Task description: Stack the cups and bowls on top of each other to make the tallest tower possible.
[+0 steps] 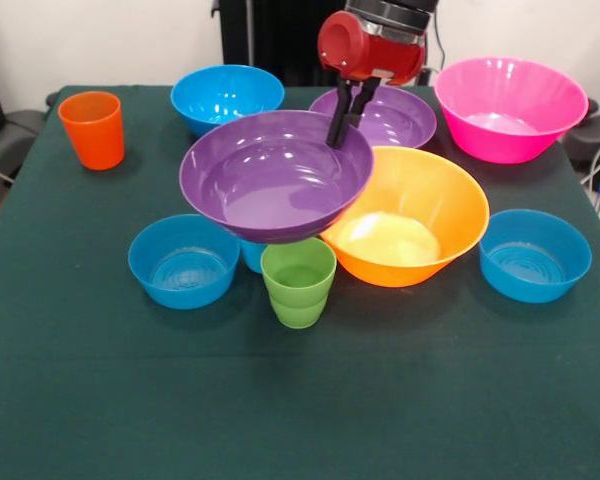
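Tool [346, 115] pinching far rim of raised purple bowl [270, 180], over light blue cup [251, 254].

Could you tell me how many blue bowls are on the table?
3: one at the back, one front left, one at the right. The blue bit under the raised purple bowl looks like a cup.

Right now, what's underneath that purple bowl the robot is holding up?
Under the raised purple bowl, gripped at its rim by the gripper, a sliver of light blue cup shows beside the green cup. The rest is covered.
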